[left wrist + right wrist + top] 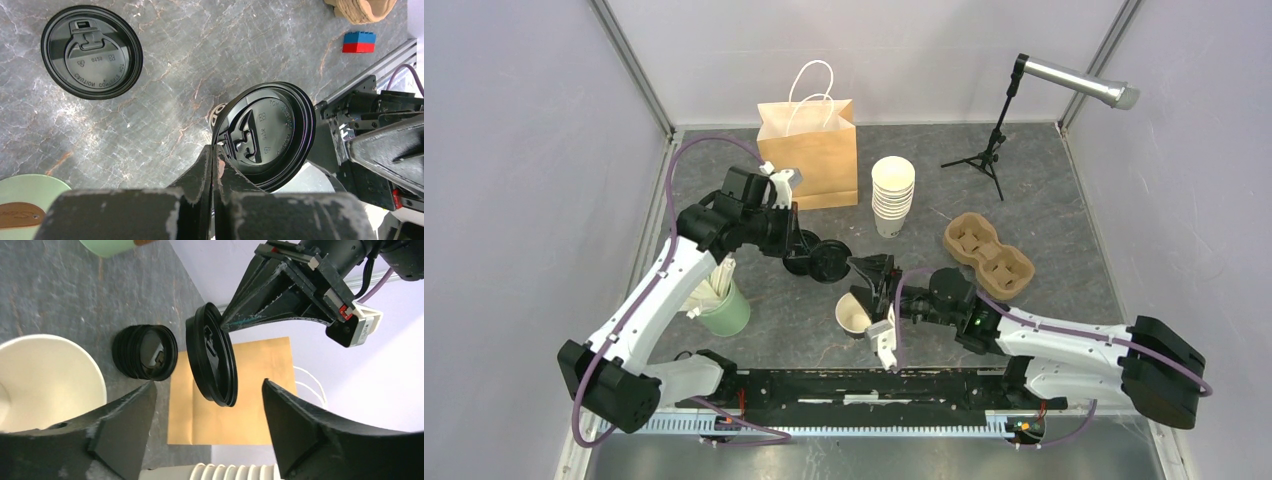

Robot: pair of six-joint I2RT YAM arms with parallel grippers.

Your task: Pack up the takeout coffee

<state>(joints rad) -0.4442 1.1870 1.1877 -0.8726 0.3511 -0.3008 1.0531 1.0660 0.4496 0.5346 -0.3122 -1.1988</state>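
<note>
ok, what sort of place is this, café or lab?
Probably a robot lab cell staged for takeout packing: plain enclosure walls, a tripod stand, and props: brown paper bag, stack of paper cups, pulp cup carrier.

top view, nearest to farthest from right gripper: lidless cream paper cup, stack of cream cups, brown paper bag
1. Lidless cream paper cup, beside right gripper
2. Stack of cream cups, farther back
3. Brown paper bag, back left

Robot lab test cell, grey stone-look tabletop (1044,200) boxed by plain pale walls (514,150), metal posts (634,65) at its far corners, left arm (659,290) and right arm (1044,340) bolted to a rail (874,385) along its near edge, silver cylinder (1079,82) on a tripod (987,155) (kind unclear) near the far right corner
</note>
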